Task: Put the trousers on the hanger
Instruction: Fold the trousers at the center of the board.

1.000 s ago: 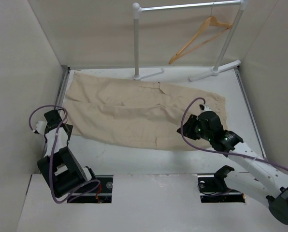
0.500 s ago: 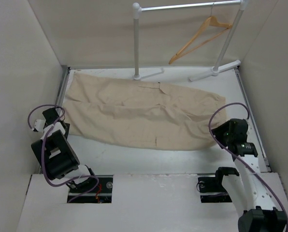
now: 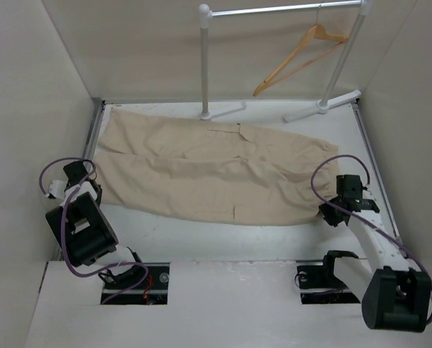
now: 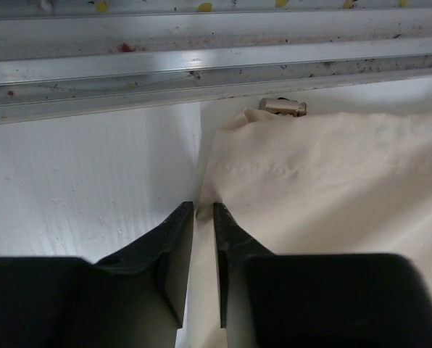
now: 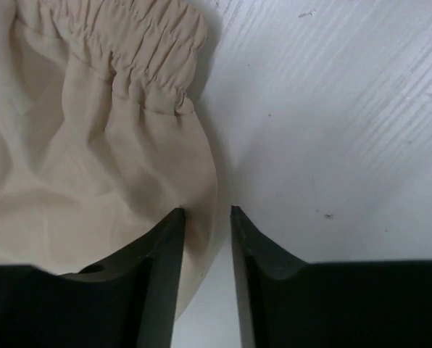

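Currently, the trousers (image 3: 209,170) lie flat on the table (image 3: 223,235); the hanger (image 3: 299,56) hangs on the rack (image 3: 274,10). Step in hand: edge pickup. Left hand (image 4: 203,217) and right hand (image 5: 207,217) stand narrow at opposite ends; grip cannot be confirmed. Next: pinch firmly, lift evenly.

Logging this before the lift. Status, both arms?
Left gripper almost shut at trousers edge, grip unclear. Right gripper slightly open, trousers edge in its gap. Cloth flat on table; hanger on rack. Nothing blocking.
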